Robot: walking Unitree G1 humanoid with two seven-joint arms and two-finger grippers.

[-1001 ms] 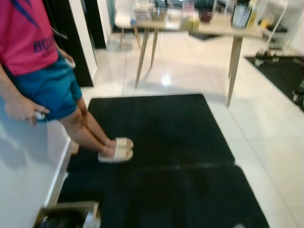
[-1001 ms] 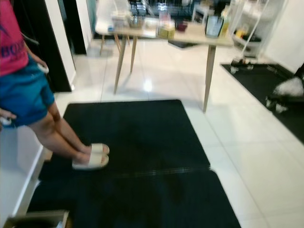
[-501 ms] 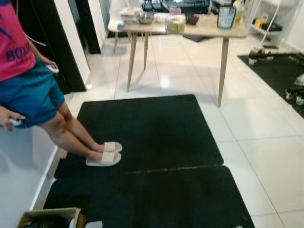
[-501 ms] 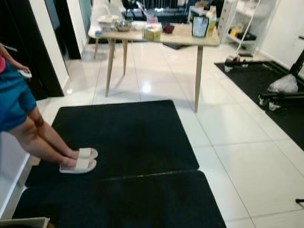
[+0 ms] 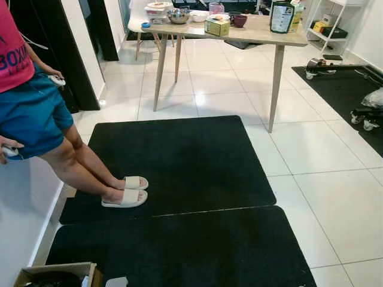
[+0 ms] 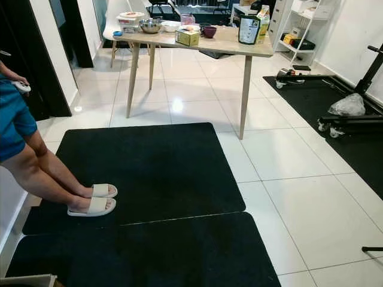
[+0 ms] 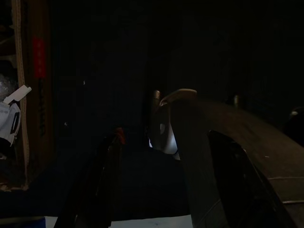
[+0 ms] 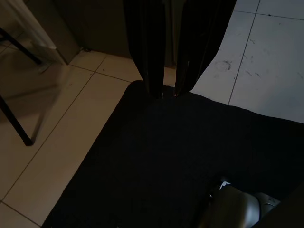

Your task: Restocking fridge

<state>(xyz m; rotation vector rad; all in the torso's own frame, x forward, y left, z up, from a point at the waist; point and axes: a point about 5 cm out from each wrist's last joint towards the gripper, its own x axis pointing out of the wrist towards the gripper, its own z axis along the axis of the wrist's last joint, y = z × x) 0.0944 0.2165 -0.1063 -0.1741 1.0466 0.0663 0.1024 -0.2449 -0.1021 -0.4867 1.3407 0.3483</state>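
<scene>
Left eye view: white floor tiles (image 5: 323, 149) spread across the frame, and two black floor mats (image 5: 179, 161) lie end to end over the centre and lower middle. At the left edge a person (image 5: 30, 107) in a red shirt and blue shorts leans against a white surface, feet in pale slippers (image 5: 125, 192) on the nearer edge of the upper mat. Along the top stands a wooden worktop (image 5: 239, 31) on slim legs, carrying a metal bowl (image 5: 178, 15), a small yellow box (image 5: 216, 26), a dark bowl (image 5: 240, 21) and a tall dark carton (image 5: 282, 17). In the lower left corner sits an open cardboard box (image 5: 57, 276), probably the stock to be put away. No fridge can be made out, so restocking looks barely begun: goods must be picked up and carried over. Right wrist view: the right end effector (image 8: 170, 92) hangs over a mat, fingers narrow and empty. Left wrist view: the left end effector (image 7: 161, 190) is in shade, its spread too dark to tell.
</scene>
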